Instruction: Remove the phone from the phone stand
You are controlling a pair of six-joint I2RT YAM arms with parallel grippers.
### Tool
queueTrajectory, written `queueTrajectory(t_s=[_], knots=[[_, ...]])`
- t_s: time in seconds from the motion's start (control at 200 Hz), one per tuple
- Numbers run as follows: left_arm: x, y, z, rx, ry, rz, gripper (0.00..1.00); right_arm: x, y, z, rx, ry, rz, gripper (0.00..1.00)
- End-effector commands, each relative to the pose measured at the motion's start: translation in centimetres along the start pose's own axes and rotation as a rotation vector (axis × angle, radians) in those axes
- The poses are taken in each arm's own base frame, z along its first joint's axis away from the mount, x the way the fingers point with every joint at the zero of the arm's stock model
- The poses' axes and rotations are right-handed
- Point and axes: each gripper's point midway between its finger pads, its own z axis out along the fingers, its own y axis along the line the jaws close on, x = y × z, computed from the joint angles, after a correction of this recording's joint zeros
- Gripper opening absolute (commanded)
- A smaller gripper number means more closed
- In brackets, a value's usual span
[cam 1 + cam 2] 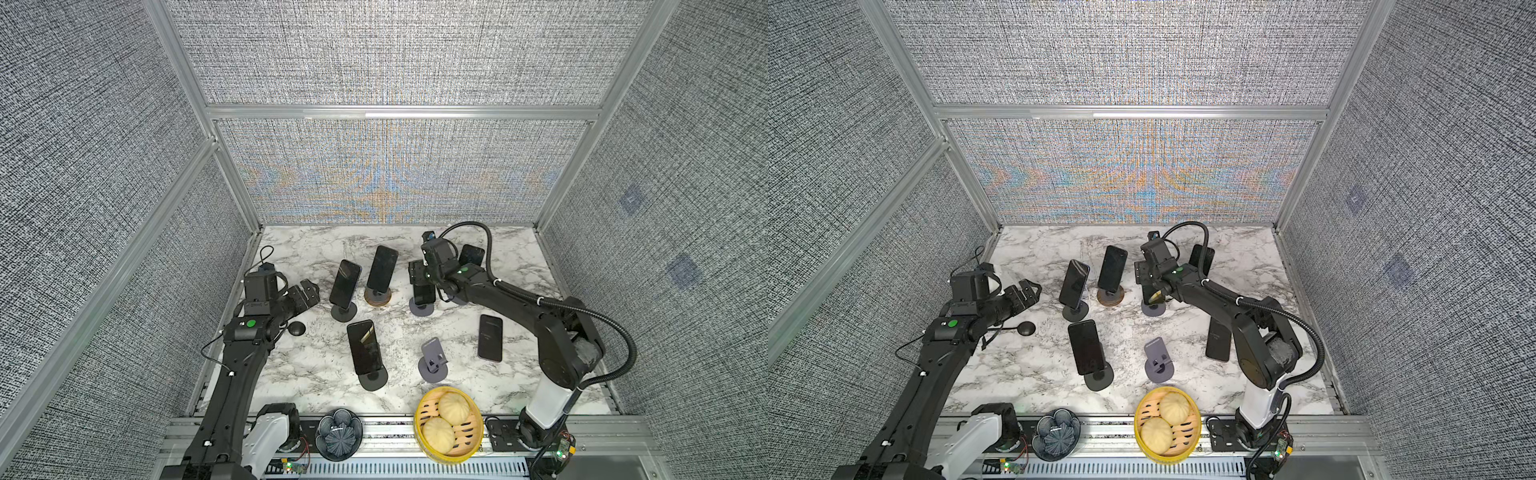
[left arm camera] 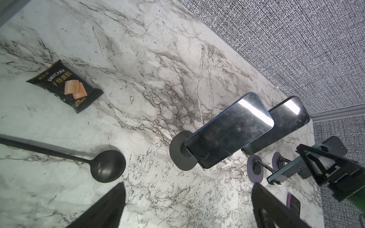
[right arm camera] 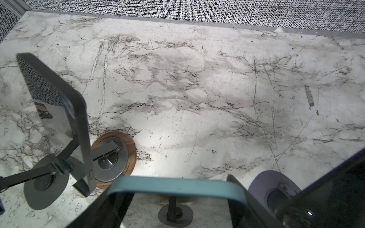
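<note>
Two arms, one phone about to be gripped on its stand

In both top views the right gripper [image 1: 420,286] sits on the phone [image 1: 424,296], upright on its phone stand [image 1: 422,311] toward the back of the marble table [image 1: 519,257]. The left gripper [image 1: 308,291] hangs apart from everything. In the left wrist view its fingers [image 2: 110,207] are spread wide. In the right wrist view the right jaws are closing around the teal-edged phone.

Your bench [image 1: 519,266] holds six phones [image 1: 345,282] [image 1: 381,268] [image 1: 423,296] [image 1: 471,254] [image 1: 365,347] [image 1: 490,337] and six phone stands [image 1: 344,312] [image 1: 378,298] [image 1: 422,311] [image 3: 262,183] [image 1: 374,379] [image 1: 433,361]. Of your six phones, five sit on stands and one lies flat. You also have one yellow steamer basket [image 1: 426,405], two buns [image 1: 454,408] [image 1: 438,434], one dark bowl [image 1: 338,434], one black ladle [image 1: 297,329] and one snack packet [image 2: 65,86]. You have two robot arms [image 1: 232,374] [image 1: 519,307], one at each side of the bench.
</note>
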Motion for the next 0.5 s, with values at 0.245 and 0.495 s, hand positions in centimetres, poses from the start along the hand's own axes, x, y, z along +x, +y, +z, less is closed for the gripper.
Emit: queueTrajectory(t_s=[0.245,0.495], knots=[[-0.1,0.0,-0.1,-0.001,-0.008,0.015,0.99,-0.3,-0.1,-1.0,0.02,0.002,-0.008,0.72],[-0.1,0.0,0.0,0.002,-0.011,0.007,0.99,-2.0,-0.1,-2.9,0.013,-0.021,-0.002,0.72]])
